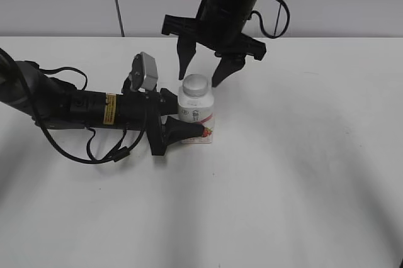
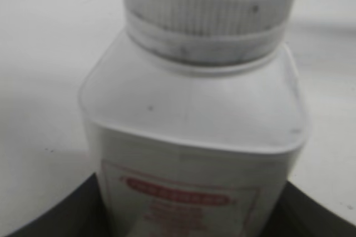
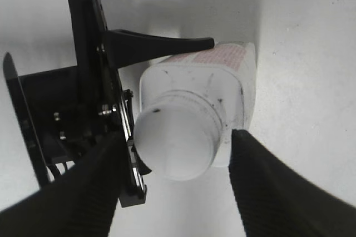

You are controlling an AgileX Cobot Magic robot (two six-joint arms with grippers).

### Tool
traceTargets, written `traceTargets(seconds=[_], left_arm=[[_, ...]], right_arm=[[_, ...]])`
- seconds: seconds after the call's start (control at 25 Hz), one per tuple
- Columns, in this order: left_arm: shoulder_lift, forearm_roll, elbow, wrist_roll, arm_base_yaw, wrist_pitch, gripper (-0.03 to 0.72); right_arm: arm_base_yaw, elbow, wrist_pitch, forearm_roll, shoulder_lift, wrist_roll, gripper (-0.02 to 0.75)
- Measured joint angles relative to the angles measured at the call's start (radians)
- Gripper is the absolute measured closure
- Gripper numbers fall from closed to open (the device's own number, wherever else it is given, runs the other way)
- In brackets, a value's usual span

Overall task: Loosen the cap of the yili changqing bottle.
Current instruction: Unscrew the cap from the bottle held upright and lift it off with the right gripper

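Note:
The yili changqing bottle stands upright on the white table, a squarish white bottle with a pink-red label. Its white cap sits on the neck. My left gripper is shut on the bottle's lower body from the left; the bottle fills the left wrist view, with the cap at the top. My right gripper hangs open just above and behind the cap, fingers pointing down. In the right wrist view the cap lies between the two open fingers, apart from both; the bottle is below it.
The white table spreads around the bottle. A grey wall runs behind the table. The left arm and its cables lie low over the table at the left.

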Motion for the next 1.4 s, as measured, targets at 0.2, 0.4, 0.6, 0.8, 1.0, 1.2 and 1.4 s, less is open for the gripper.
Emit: traceTargets(seconds=[0.2,0.4,0.6,0.8,1.0,1.2,1.4], left_arm=[[0.0,-0.001,0.0,0.0,0.0,0.0,0.282],[0.0,-0.001,0.0,0.0,0.0,0.001,0.282],[0.0,-0.003,0.0,0.0,0.0,0.002,0.282],[0.0,-0.003,0.0,0.0,0.0,0.002,0.282],[0.0,-0.003,0.0,0.0,0.0,0.003,0.282],[0.0,-0.004,0.0,0.0,0.0,0.004,0.282],[0.0,-0.005,0.0,0.0,0.0,0.004,0.282]], right_arm=[[0.002,-0.003,-0.016,0.001,0.021,0.001,0.258],[0.016,-0.003,-0.029,-0.013,0.032,0.001,0.258],[0.019,-0.004,-0.037,-0.034,0.032,0.002,0.258],[0.019,-0.004,-0.04,-0.04,0.032,0.002,0.261],[0.019,-0.004,-0.039,-0.045,0.032,0.002,0.319],[0.019,-0.008,-0.036,-0.046,0.032,0.002,0.323],[0.019,-0.008,-0.034,-0.047,0.032,-0.018,0.339]])
